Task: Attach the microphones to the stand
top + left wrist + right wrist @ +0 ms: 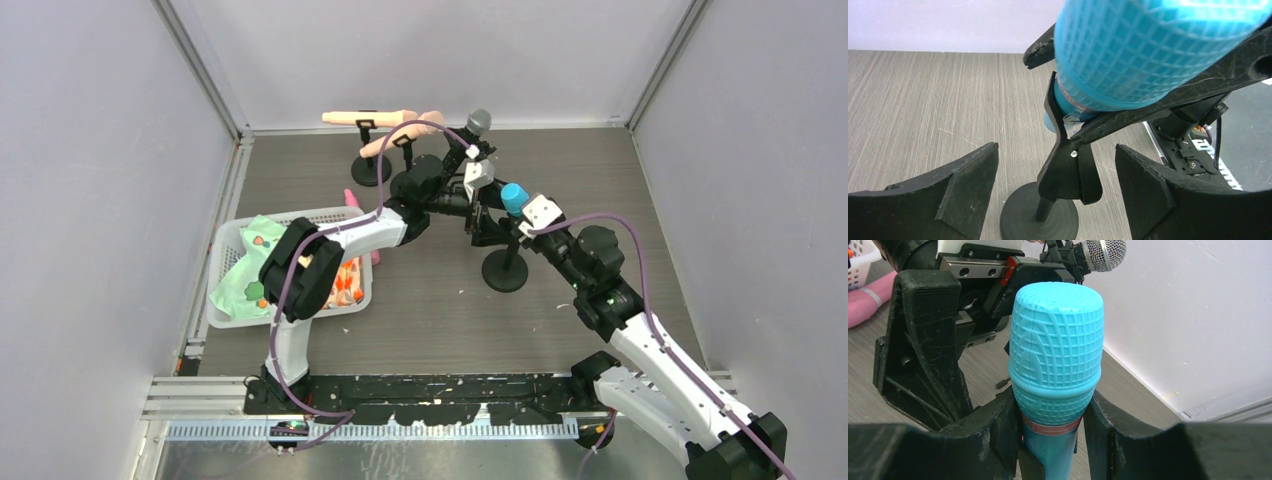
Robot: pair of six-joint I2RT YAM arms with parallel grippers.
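Note:
The bright blue microphone [1055, 350] stands head up in the clip [1070, 170] of a black stand [505, 272] at mid table. My right gripper [1053, 412] is shut on its neck just under the head. My left gripper [1058, 195] is open, a finger on each side of the clip and touching nothing. Two peach-beige microphones [365, 118] [405, 135] sit on stands at the back. The black microphone with the silver mesh head [478, 122] is raised behind my left wrist, and its stand is hidden.
A white basket [228, 318] with a green cloth and orange items sits at the left. A pink object [352, 200] lies beside it. Grey walls close in the back and both sides.

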